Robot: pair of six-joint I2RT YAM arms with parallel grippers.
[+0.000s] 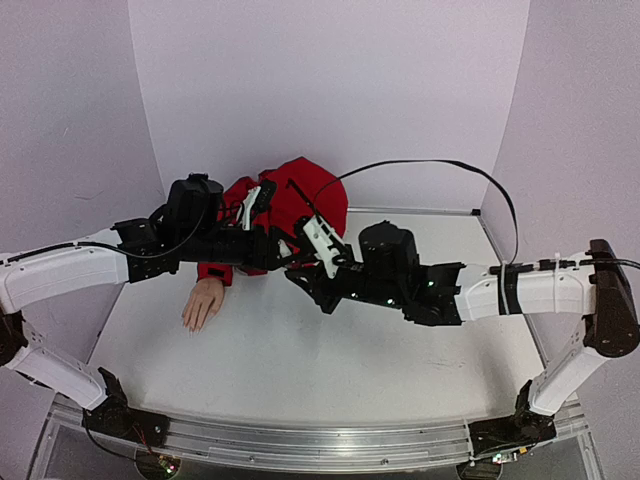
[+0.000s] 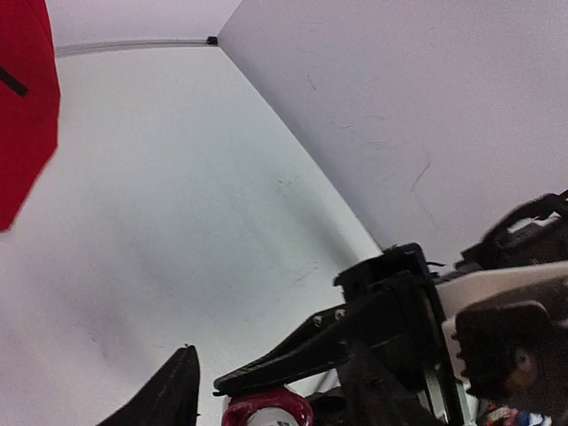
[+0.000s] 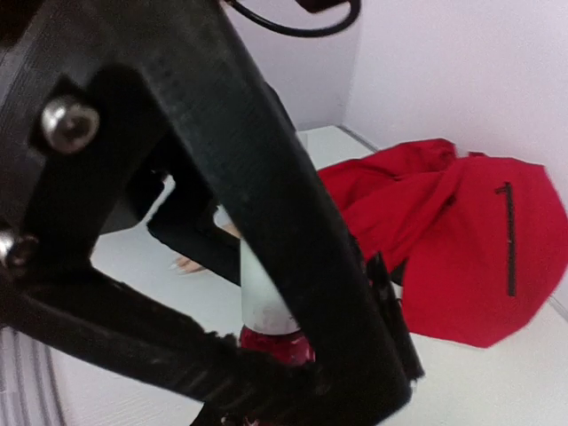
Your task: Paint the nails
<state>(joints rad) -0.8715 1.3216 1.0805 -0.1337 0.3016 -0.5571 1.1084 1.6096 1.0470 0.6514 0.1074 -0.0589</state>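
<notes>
The beige mannequin hand (image 1: 203, 303) lies palm down on the table, its red sleeve (image 1: 300, 195) behind it. Its nails (image 1: 192, 325) are too small to judge. Fingertips peek out in the right wrist view (image 3: 182, 264). Both grippers meet above the table, right of the hand. My right gripper (image 1: 303, 266) (image 3: 311, 368) is shut on the red body of the polish bottle (image 3: 273, 342), whose white cap (image 3: 260, 284) points up. My left gripper (image 1: 283, 250) (image 2: 266, 390) straddles the bottle (image 2: 266, 410) with a gap on each side, so it is open. The top view hides most of the bottle.
The red jacket (image 3: 461, 240) is bunched against the back wall. White side walls (image 1: 80, 110) close in the table (image 1: 300, 360) on the left, right and back. A black cable (image 1: 430, 165) arcs over the right arm.
</notes>
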